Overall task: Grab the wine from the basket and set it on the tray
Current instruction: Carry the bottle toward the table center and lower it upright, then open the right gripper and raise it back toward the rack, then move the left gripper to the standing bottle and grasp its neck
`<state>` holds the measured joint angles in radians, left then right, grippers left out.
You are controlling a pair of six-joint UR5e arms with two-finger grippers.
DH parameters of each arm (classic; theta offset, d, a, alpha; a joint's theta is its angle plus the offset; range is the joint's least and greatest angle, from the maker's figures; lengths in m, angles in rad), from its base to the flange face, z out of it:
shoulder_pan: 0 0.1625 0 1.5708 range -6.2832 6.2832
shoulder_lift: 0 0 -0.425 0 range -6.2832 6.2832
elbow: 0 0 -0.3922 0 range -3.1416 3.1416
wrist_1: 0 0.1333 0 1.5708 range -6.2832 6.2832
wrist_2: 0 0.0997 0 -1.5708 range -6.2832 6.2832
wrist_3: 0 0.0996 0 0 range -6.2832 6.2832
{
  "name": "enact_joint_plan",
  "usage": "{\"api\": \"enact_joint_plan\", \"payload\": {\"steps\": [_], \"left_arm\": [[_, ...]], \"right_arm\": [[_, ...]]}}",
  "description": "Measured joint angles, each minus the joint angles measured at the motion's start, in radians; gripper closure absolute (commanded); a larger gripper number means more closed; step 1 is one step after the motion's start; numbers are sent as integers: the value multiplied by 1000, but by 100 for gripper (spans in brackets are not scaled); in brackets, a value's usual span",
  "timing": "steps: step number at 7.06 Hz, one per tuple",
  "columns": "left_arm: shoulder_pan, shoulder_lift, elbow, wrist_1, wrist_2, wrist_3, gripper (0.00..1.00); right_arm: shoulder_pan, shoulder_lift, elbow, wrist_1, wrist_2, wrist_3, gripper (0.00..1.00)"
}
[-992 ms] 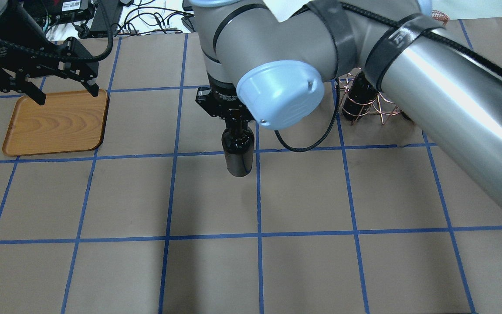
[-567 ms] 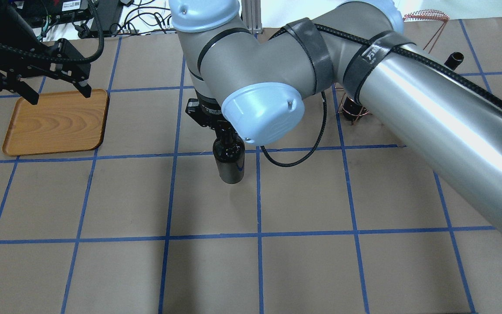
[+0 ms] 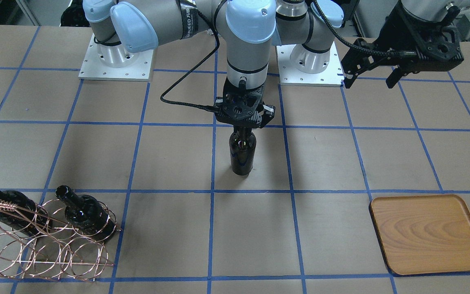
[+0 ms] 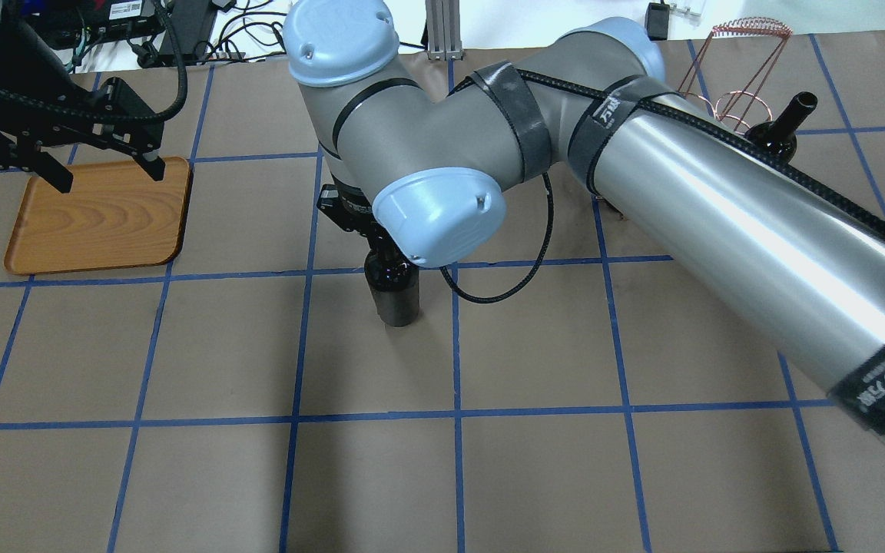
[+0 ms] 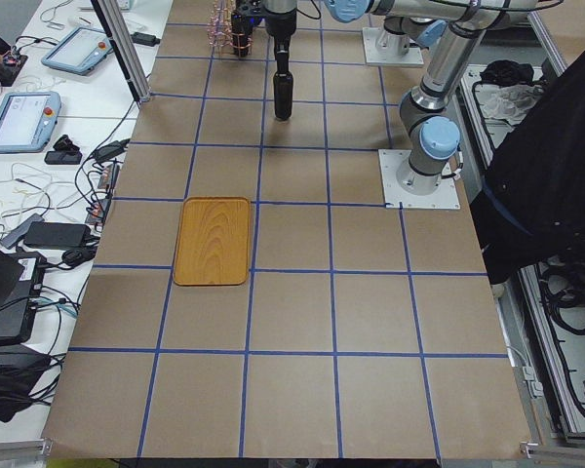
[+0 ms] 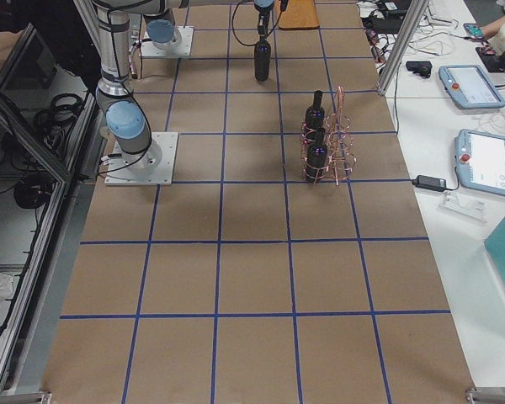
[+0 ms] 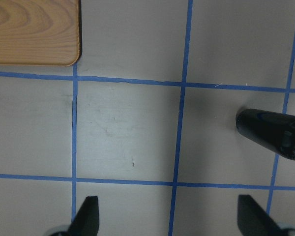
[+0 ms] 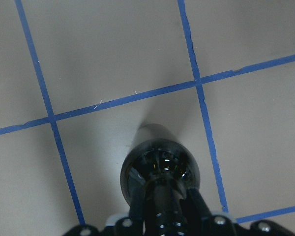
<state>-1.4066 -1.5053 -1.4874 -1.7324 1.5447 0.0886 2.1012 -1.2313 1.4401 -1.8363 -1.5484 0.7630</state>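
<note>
My right gripper (image 3: 243, 130) is shut on the neck of a near-black wine bottle (image 3: 242, 157) and holds it upright, low over the middle of the table. The bottle also shows in the overhead view (image 4: 395, 296) and the right wrist view (image 8: 160, 172). The wooden tray (image 4: 97, 219) lies empty at the table's far left. My left gripper (image 4: 108, 175) is open and empty, hovering high over bare table beside the tray. The copper wire basket (image 3: 47, 245) stands at the far right and holds two more bottles (image 3: 84, 210).
Blue tape lines divide the brown table into squares. My right arm's long forearm (image 4: 719, 223) crosses the overhead view and hides much of the basket. Cables and devices (image 5: 39, 117) lie beyond the table edge near the tray.
My right gripper has carried the bottle leftward in the overhead view, away from the basket and toward the tray. The left gripper has shifted only slightly beside the tray.
</note>
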Motion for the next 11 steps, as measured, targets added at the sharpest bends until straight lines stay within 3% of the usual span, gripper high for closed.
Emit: {"api": "enact_joint_plan", "payload": {"steps": [1, 2, 5, 7, 9, 11], "left_arm": [[0, 0, 0, 0, 0, -2, 0], [-1, 1, 0, 1, -1, -5, 0], [-2, 2, 0, 1, -2, -11, 0], [-17, -14, -3, 4, -8, -50, 0], [-148, -64, -7, 70, -7, -161, 0], [-287, -145, -10, 160, 19, -234, 0]], "right_arm": [[0, 4, 0, -17, 1, -2, 16], [0, 2, 0, -55, 3, -2, 0], [-27, -52, -13, -101, 64, -51, 0], [-151, -142, -44, 29, 101, -262, 0], [-329, -223, -71, 172, 141, -542, 0], [-462, -298, -82, 288, 68, -738, 0]]}}
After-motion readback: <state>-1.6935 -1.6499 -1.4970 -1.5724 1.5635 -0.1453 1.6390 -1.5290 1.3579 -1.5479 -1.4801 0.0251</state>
